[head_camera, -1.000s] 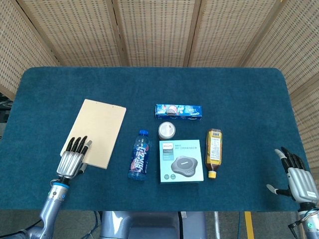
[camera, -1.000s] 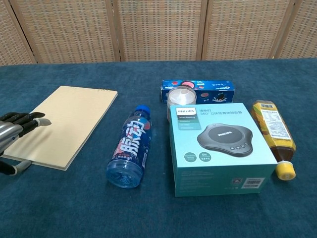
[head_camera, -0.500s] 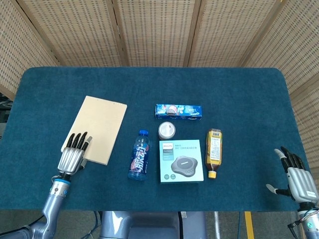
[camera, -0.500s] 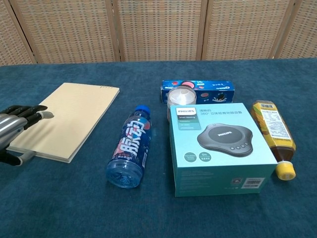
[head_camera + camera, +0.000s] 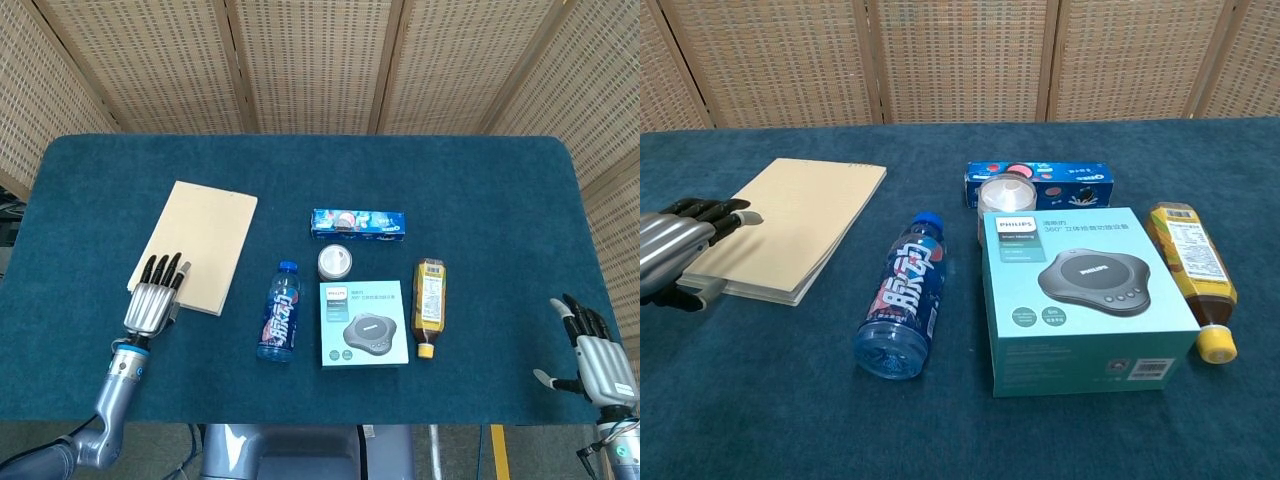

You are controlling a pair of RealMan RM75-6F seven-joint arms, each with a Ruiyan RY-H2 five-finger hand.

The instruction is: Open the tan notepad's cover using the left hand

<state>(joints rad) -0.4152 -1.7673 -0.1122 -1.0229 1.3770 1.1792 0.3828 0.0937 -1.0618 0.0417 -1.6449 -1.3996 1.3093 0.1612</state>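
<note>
**While the cover is barely raised, a sliding notepad is the worry**

With fingertips resting on the near left corner of the tan notepad, left hand flat and extended, gripping nothing yet. Thumb tucked low beside the near edge in the chest view, though whether under the cover, cannot tell. Cover just starting to lift at the near edge.

Biggest risk, by the look of it: pressing down and pushing rather than hooking an edge, so the whole pad skates across the blue worktop instead of opening. Another: catching several pages, or the whole block, along with the cover.

Notepad on the left half of the worktop, well apart from the blue bottle. Long axis from near-left to far-right, far end tilted toward the screens.

Right hand idle at the near right corner, fingers spread, empty.
</note>
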